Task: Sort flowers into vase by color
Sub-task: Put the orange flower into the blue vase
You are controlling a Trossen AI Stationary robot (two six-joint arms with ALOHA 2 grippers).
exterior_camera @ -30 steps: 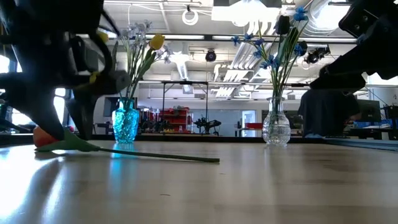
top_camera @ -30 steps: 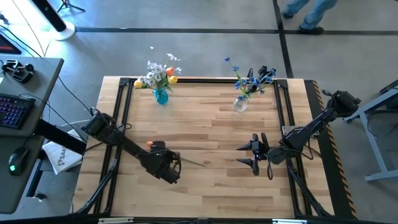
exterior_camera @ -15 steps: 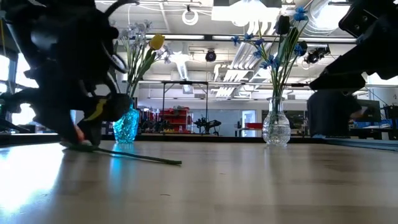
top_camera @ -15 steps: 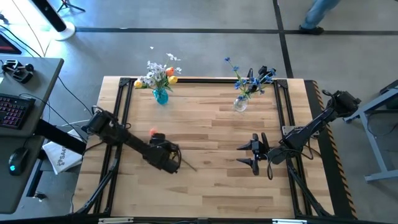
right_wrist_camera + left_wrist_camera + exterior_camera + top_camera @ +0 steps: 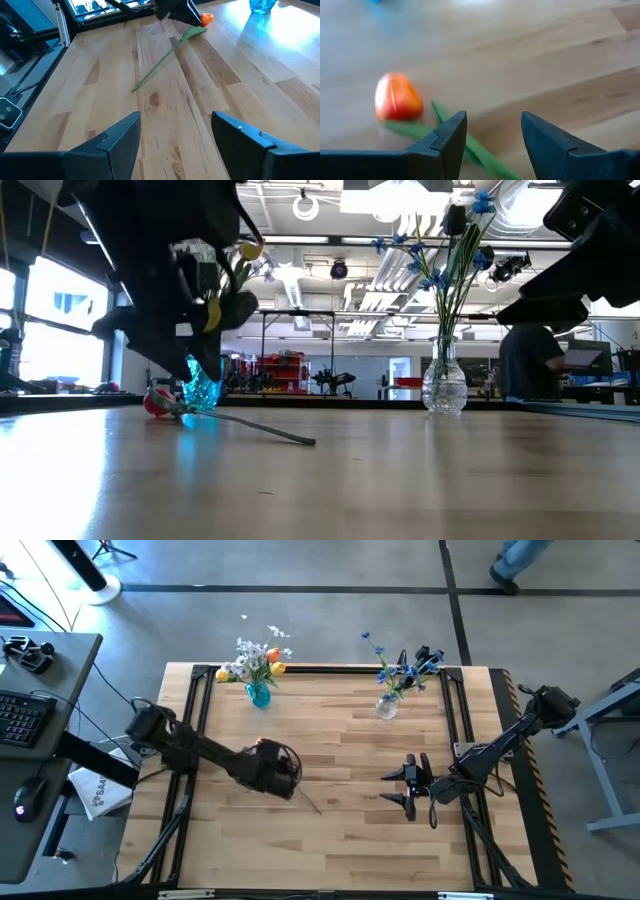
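Observation:
An orange tulip-like flower (image 5: 259, 745) lies flat on the table left of centre, its green stem (image 5: 308, 801) running toward the near right. In the low view the flower (image 5: 157, 404) rests on head and stem. My left gripper (image 5: 275, 772) hangs open just above it. In the left wrist view the left gripper (image 5: 492, 125) has its fingers either side of the stem (image 5: 470, 146), with the orange head (image 5: 397, 97) ahead. My right gripper (image 5: 392, 788) waits open right of centre; the right gripper (image 5: 175, 125) faces the flower (image 5: 170, 50).
A teal vase (image 5: 258, 693) with yellow, orange and white flowers stands near the far edge, left of centre. A clear vase (image 5: 386, 707) with blue flowers stands to its right. Black rails (image 5: 196, 710) frame the table. A person (image 5: 512, 558) walks beyond the far edge.
My left gripper has moved toward the far edge and a little right, and has risen. The flower has swung round: its orange head has slid toward the far edge while the stem's free end stayed nearly where it was.

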